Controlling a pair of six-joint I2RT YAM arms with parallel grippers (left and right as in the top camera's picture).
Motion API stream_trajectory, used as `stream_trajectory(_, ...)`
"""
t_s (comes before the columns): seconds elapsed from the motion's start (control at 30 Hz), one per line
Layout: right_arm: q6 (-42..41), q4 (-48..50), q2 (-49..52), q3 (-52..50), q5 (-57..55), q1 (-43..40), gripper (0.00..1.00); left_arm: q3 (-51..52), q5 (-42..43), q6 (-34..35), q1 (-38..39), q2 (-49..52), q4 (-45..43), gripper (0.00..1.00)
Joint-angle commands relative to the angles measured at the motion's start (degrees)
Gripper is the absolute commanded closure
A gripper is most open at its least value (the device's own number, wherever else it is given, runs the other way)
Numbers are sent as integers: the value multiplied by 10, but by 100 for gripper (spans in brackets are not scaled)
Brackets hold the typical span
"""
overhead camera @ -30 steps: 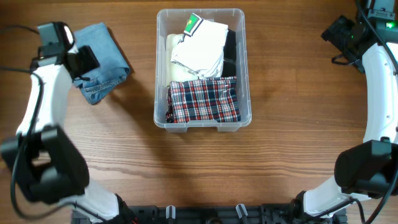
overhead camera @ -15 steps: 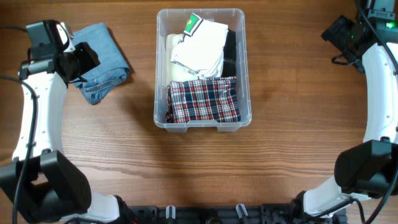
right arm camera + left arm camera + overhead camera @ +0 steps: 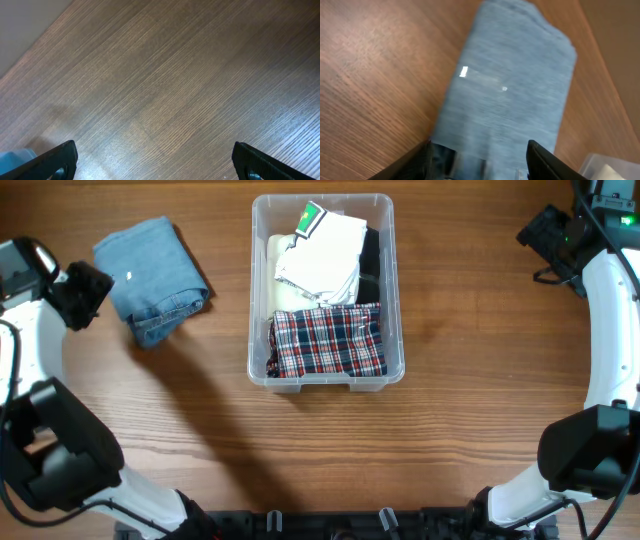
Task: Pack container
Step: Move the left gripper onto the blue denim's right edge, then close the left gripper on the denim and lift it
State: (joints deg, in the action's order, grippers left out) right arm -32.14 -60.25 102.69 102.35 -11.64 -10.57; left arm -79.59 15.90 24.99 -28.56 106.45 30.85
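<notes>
Plaid cloth (image 3: 327,342) in clear container (image 3: 326,383)

Folded blue jeans (image 3: 152,277) are lying flat on the wooden table (image 3: 450,410), a small white tag (image 3: 463,71) showing on top.

container (image 3: 393,280): clear plastic, glossy, smooth walls
table (image 3: 480,380): wood grain, satin, low sheen
folded jeans (image 3: 152,278): blue denim, matt, soft-looking weave
plaid garment (image 3: 328,340) and white garment (image 3: 322,258): cloth, matt
right arm (image 3: 605,310): white plastic shell, smooth, slight gloss; black joints matt
</notes>
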Motion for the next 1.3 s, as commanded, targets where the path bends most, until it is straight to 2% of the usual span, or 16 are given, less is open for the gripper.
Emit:
stream_trajectory(0.0,-9,0,1,-5,1,1,0,1,89,7,-36,42,-20,38)
stream_trajectory(0.03,-9,0,1,-5,1,1,0,1,106,7,-45,52,-25,28)
stream_trajectory(0.17,-9,0,1,-5,1,1,0,1,208,-23,-91,103,-45,19)
stream_trajectory(0.37,-9,0,1,-5,1,1,0,1,300,-83,-111,164,-59,19)
stream_trajectory(0.53,-9,0,1,-5,1,1,0,1,328,-83,-104,195,-80,20)
stream_trajectory(0.73,-9,0,1,-5,1,1,0,1,331,-83,-69,200,-108,20)
stream_trajectory(0.9,-9,0,1,-5,1,1,0,1,266,-78,-26,202,-110,19)
stream_trajectory(1.1,-9,0,1,-5,1,1,0,1,264,-79,-20,241,-114,19)
stream_trajectory(1.17,-9,0,1,-5,1,1,0,1,264,-79,-20,259,-115,20)
stream_trajectory(1.23,-9,0,1,-5,1,1,0,1,264,-79,-20,279,-116,33)
stream_trajectory(1.27,-9,0,1,-5,1,1,0,1,264,-81,-20,281,-116,43)
